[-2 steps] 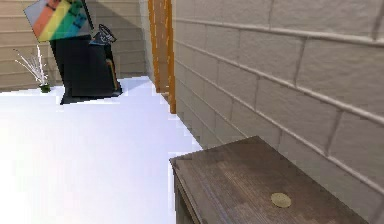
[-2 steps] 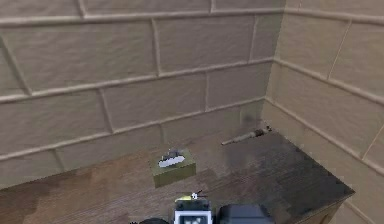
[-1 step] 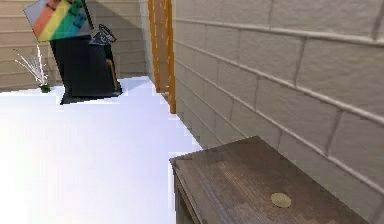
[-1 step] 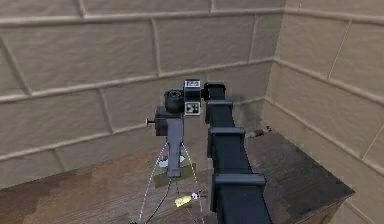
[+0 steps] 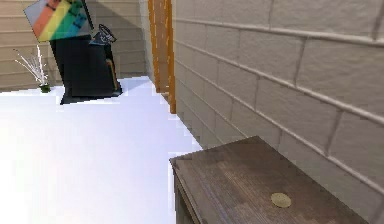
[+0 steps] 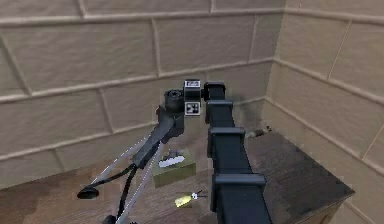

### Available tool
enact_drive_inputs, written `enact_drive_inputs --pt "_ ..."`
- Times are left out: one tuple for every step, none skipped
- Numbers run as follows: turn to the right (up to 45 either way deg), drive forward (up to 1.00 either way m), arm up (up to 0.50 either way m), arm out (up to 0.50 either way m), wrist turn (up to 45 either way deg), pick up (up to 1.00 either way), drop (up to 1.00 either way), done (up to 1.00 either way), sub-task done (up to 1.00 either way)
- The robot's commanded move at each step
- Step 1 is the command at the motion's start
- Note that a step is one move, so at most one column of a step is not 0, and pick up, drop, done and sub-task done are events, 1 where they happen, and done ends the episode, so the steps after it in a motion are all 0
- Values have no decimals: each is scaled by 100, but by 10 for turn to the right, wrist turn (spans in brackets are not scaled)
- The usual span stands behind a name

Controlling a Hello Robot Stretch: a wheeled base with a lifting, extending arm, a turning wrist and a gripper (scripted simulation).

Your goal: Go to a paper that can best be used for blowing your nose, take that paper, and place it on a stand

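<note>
Wooden tabletop (image 6: 300,170) is seen behind the gripper (image 6: 108,198), an olive box (image 6: 172,173) to its right; finger state and whether anything is held cannot be told.

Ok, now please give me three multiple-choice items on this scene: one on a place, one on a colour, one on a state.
1. Where does the small pale disc lie? A on the wooden table; B on a chair; C on a shelf.
2. What colour is the small box by the arm? A red; B olive; C blue.
3. Does the gripper hold anything? A a big ball, lifted; B nothing; C cannot be told.
Answers: 1 A, it lies on the tabletop near the corner; 2 B, its top is olive; 3 C, things lie on the table behind its far end.
</note>
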Motion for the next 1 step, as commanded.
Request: enact_drive_inputs --pt "0 0 0 0 450 0 0 0 0"
